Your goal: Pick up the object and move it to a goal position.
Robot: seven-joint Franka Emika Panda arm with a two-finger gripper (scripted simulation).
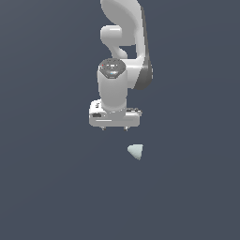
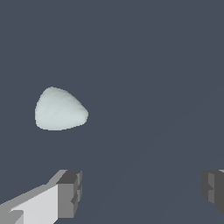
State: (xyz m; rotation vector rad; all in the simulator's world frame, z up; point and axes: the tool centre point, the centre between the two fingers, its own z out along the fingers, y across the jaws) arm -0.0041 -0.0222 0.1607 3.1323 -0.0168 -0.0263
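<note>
We see arm hanging straight down, hand (image 1: 115,128) pointing at tabletop (image 1: 47,187), fingers spread wide, gripping nothing. Object (image 1: 135,151) lies on tabletop, apart from hand, off toward exterior view's right of fingertips. Wrist view: we see object (image 2: 59,109) outside gap between fingers (image 2: 69,192), rounded side one way, blunt point the other, long axis roughly parallel to line between fingers. Exterior view alone shows arm's upright links.
</note>
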